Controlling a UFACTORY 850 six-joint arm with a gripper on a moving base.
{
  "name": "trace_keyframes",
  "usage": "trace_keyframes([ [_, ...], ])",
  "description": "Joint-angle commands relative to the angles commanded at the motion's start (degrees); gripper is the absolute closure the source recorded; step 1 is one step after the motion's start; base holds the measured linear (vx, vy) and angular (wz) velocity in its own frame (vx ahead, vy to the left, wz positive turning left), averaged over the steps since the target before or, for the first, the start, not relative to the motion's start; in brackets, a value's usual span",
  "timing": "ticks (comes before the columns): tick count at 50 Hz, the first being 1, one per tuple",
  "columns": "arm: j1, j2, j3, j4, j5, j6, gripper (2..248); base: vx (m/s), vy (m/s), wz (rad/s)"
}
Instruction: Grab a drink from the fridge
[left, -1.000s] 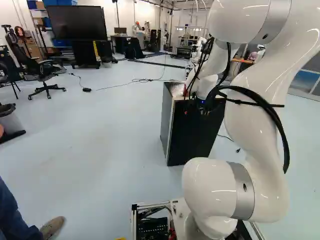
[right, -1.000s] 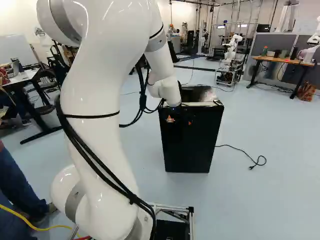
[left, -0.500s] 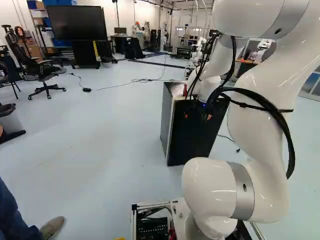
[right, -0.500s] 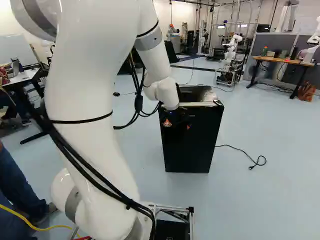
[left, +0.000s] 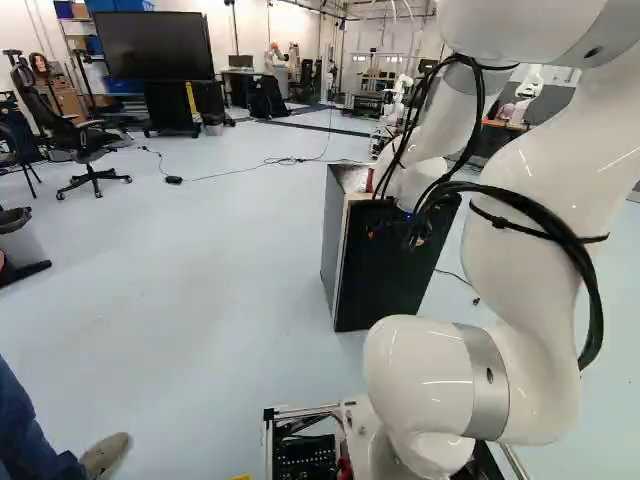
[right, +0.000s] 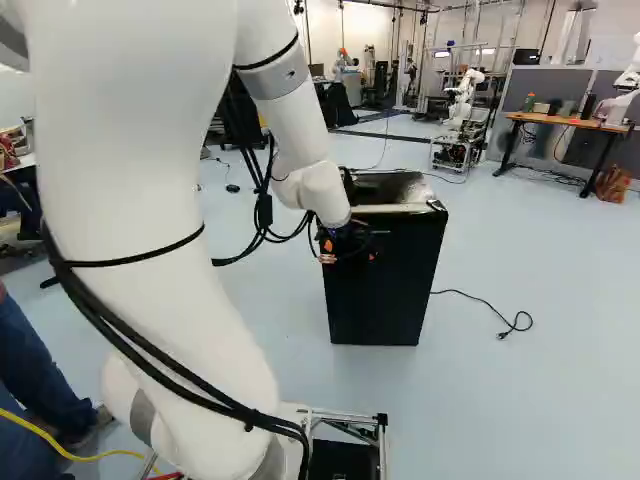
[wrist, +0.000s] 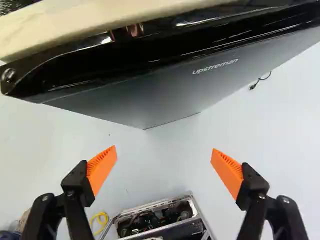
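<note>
Black fridge door (wrist: 165, 95): probably slippery and stiff to pull, best hooked by its free edge. My hand (wrist: 164, 149) holds its fingers wide apart.

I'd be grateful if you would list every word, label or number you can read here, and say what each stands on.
"upstreman": on the dark face of the fridge.
Nothing else is readable; any print on the electronics at the arm's foot is too small to make out.
</note>
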Motion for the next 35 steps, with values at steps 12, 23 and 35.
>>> trace_keyframes([
  [12, 2.0, 2.2, 2.5, 1.0, 6.8, 0.0, 3, 0.0, 0.0, 0.0],
  [23, 4.3, 3.1, 3.4, 2.2, 13.4, 0.0, 3, 0.0, 0.0, 0.0],
  [35, 6.0, 3.5, 4.0, 3.7, 20.6, 0.0, 3, 0.0, 0.0, 0.0],
])
